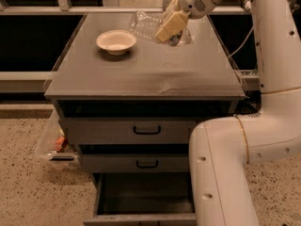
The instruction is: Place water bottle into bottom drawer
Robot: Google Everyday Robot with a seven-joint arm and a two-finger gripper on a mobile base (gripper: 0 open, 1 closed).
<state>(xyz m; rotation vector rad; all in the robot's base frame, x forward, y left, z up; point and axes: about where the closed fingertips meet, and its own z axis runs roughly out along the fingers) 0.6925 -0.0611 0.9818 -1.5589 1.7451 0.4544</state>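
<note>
The water bottle (142, 24), clear crinkled plastic, lies sideways in my gripper (169, 26) over the back of the grey cabinet top (141, 74). The gripper's cream fingers (172, 22) are shut on the bottle's right part; its left end sticks out toward the bowl. The bottle is held well above the surface. Its cap and label are hard to make out. The bottom drawer (146, 196) is pulled open at the foot of the cabinet, with a dark inside in which I see nothing.
A white bowl (116, 41) sits at the back left of the cabinet top. Two shallower drawers with black handles (146, 130) (146, 163) are shut. My white arm (225, 173) stands at the right front. A clear bin (54, 142) sits on the floor at the left.
</note>
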